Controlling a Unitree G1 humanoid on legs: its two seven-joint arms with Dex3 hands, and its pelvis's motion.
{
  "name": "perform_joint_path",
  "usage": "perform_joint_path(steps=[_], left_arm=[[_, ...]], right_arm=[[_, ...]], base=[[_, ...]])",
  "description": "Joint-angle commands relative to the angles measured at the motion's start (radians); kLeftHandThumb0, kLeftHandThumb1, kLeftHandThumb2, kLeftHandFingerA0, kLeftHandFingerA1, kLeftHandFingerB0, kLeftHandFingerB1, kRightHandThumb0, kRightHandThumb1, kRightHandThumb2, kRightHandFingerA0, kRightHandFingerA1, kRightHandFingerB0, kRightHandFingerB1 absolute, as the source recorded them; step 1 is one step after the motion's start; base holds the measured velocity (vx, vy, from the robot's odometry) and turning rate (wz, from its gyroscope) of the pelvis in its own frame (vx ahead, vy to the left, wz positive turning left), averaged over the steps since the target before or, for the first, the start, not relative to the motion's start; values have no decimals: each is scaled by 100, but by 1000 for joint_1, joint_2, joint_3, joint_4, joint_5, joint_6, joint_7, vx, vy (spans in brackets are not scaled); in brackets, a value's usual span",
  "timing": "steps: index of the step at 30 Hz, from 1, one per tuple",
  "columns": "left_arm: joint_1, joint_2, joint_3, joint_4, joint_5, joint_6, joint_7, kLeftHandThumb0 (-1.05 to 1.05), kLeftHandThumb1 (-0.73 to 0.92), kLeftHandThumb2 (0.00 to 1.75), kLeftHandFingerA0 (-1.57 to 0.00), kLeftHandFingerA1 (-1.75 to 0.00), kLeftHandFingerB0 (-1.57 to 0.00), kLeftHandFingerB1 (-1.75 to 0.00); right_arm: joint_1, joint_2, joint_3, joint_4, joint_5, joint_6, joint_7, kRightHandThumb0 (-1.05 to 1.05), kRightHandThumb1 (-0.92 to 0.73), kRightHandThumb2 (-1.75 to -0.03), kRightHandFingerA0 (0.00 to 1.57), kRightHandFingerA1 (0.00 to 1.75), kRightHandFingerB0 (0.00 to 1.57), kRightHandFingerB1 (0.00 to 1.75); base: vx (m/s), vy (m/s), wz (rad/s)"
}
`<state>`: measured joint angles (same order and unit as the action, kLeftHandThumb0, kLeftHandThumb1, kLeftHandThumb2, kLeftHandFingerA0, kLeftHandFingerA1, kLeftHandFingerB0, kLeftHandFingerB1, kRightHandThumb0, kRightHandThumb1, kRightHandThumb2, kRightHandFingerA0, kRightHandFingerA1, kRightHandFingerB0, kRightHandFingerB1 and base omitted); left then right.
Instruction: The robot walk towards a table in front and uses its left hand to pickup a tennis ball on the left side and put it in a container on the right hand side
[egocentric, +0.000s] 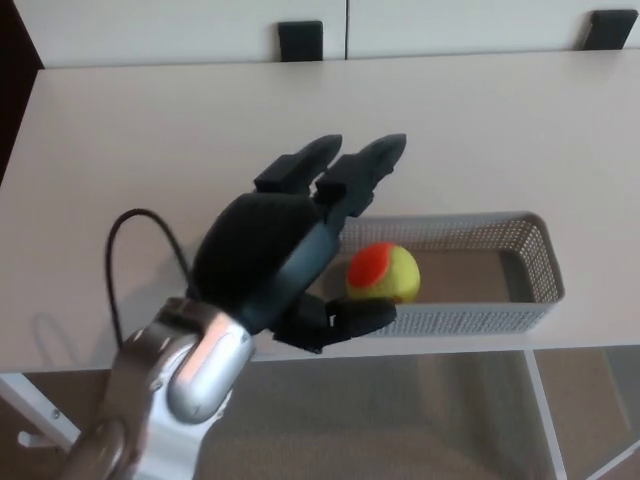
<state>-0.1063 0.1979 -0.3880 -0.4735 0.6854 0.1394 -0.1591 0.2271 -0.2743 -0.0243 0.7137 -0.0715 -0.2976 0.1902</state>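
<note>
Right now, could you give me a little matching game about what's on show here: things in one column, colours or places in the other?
Things:
1. tennis ball
2. mesh container
3. left hand
4. table

Descriptions:
A. pale, with the container on it
B. black, fingers apart
C. yellow and orange
D. grey, at the table's front edge

Pairs: 1-C, 2-D, 3-B, 4-A.

Yellow-and-orange tennis ball (383, 272), grey mesh container (530, 262), black hand (290, 240), white table (200, 130)

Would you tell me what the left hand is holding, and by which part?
Nothing, it seems: the left hand is open above the container, and the tennis ball lies inside it.
</note>
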Motion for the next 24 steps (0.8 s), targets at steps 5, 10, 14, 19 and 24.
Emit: perform_joint_path(steps=[5,10,14,19,24], left_arm=[[629,118,545,-515,-903,-299,-233,-66,41,86,0,-29,-11,-46],[909,138,819,-305,-1351,-499,-586,-82,59,59,-18,-27,-21,-31],[942,153,1041,-25,-1486,-364,-969,-81,61,60,-28,-31,-25,-29],[990,340,954,141,-1197,-388,-1055,-72,58,59,-35,-33,-31,-31],[976,433,730,255,-835,-440,-800,-74,60,59,-34,-44,-31,-31]], right_arm=[[-8,-30,-7,11,10,33,31,-31,-62,-58,61,52,48,41],[-5,-34,2,40,0,25,32,-33,-63,-59,59,50,46,40],[14,-33,11,61,-11,16,25,-33,-61,-57,62,51,48,40],[22,-26,21,106,-24,-14,8,-34,-61,-58,60,52,48,41],[36,-19,33,105,-31,-20,-2,-32,-63,-59,59,51,48,41]], base=[[0,0,0],[0,0,0],[0,0,0],[0,0,0],[0,0,0]])
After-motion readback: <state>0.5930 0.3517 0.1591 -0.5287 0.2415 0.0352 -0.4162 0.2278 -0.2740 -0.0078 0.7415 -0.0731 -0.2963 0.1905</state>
